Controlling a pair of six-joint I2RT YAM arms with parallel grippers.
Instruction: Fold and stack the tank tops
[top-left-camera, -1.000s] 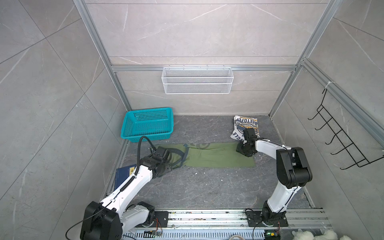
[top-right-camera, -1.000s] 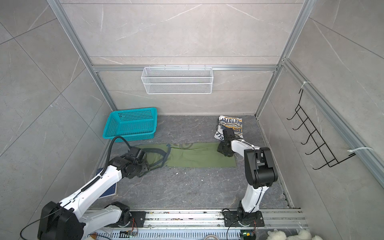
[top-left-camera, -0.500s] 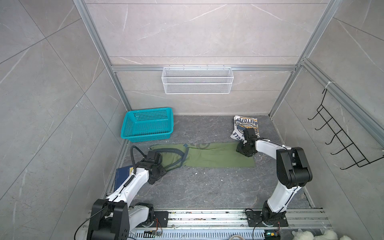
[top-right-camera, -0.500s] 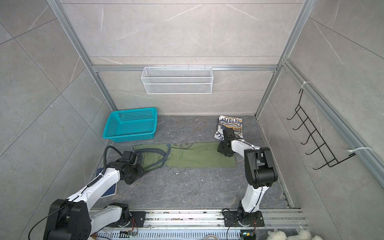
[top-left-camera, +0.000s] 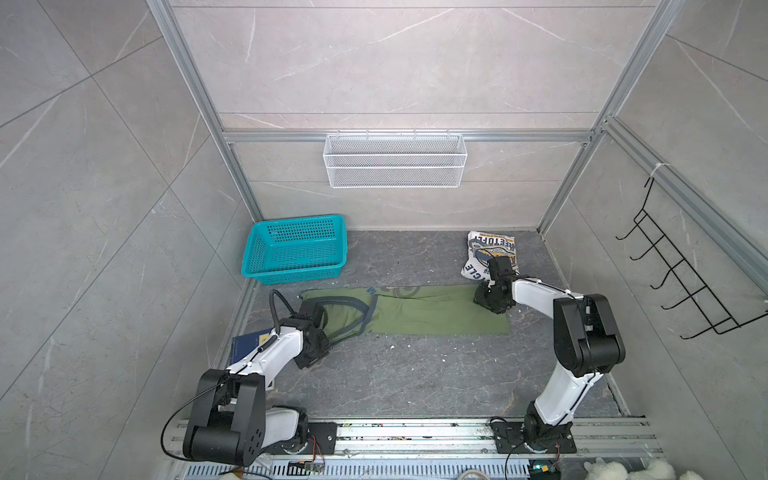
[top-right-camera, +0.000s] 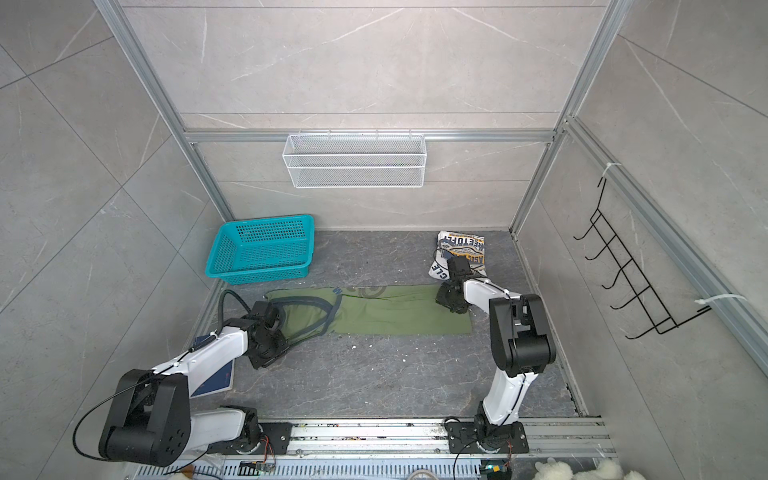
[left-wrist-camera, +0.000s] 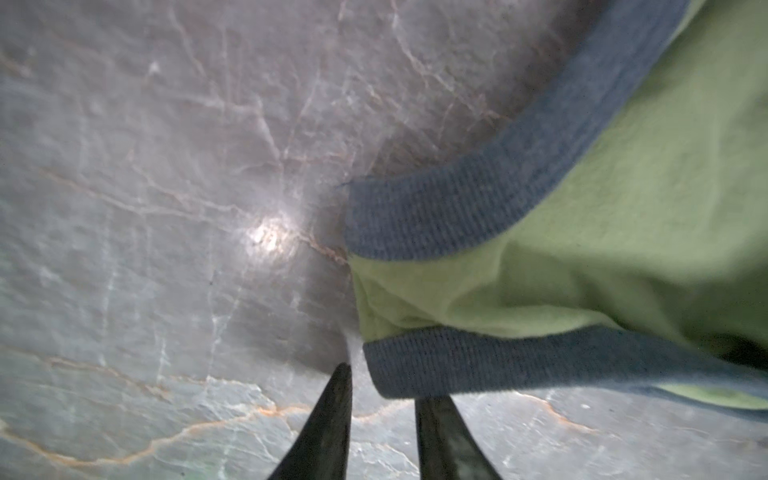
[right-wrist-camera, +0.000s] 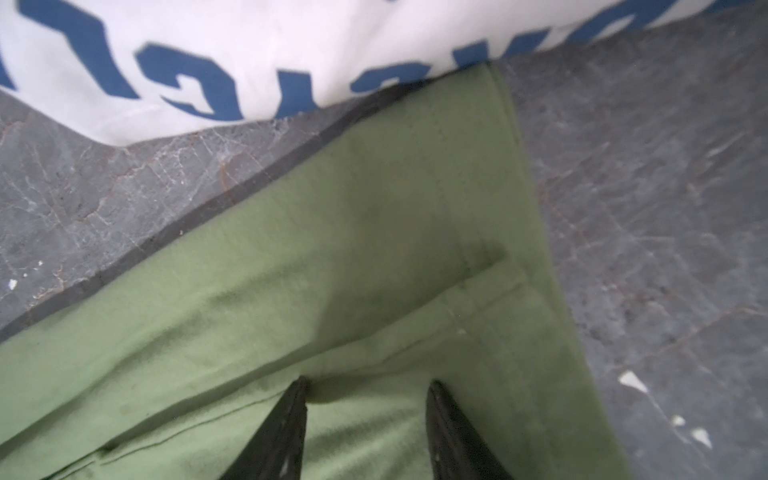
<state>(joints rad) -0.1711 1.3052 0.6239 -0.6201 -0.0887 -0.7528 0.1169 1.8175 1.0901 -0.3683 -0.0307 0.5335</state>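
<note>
Near the tabletop's (top-left-camera: 415, 374) left edge, the left tool (left-wrist-camera: 384, 384) holds its fingers narrowly apart at a grey-trimmed strap end of the olive tank top (top-left-camera: 436, 311), which lies flat across the middle. The right tool (right-wrist-camera: 369, 382) rests spread on that top's right end. The white tank top (top-left-camera: 490, 253) lies folded in the far right corner.

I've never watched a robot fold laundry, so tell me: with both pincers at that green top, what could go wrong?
The left pincer reaches only the tip of the grey-trimmed strap on the green top, so it could slip free when lifted. Beside the right pincer, the folded white top seems to overlap the green top's corner; lifting that end might drag it askew.
</note>
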